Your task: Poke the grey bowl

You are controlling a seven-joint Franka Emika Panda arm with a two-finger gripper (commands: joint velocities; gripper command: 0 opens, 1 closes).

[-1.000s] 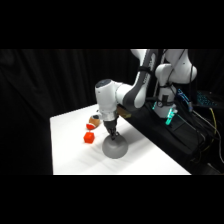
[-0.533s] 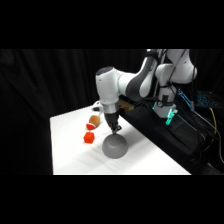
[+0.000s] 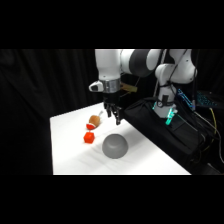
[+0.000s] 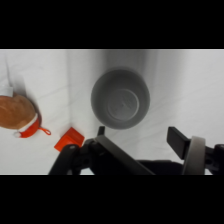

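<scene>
The grey bowl point(image 3: 115, 146) lies upside down as a matte dome on the white table point(image 3: 70, 160), near its front middle. In the wrist view the grey bowl point(image 4: 120, 98) sits in the upper middle, seen from above at a slant. My gripper point(image 3: 114, 118) hangs well above and slightly behind the bowl, touching nothing. In the wrist view the gripper point(image 4: 139, 137) is open, with bare table showing between its two dark fingers point(image 4: 177, 140).
A small red block point(image 3: 89, 138) point(image 4: 68, 139) sits left of the bowl. An orange-brown and white item point(image 3: 95, 120) point(image 4: 15, 111) lies just behind the block. A black stand point(image 3: 170, 135) with a teal-lit part on it lines the table's right edge.
My gripper has risen from just over the bowl's top to well above it and drifted back. The bowl, block and orange-brown item have stayed put.
</scene>
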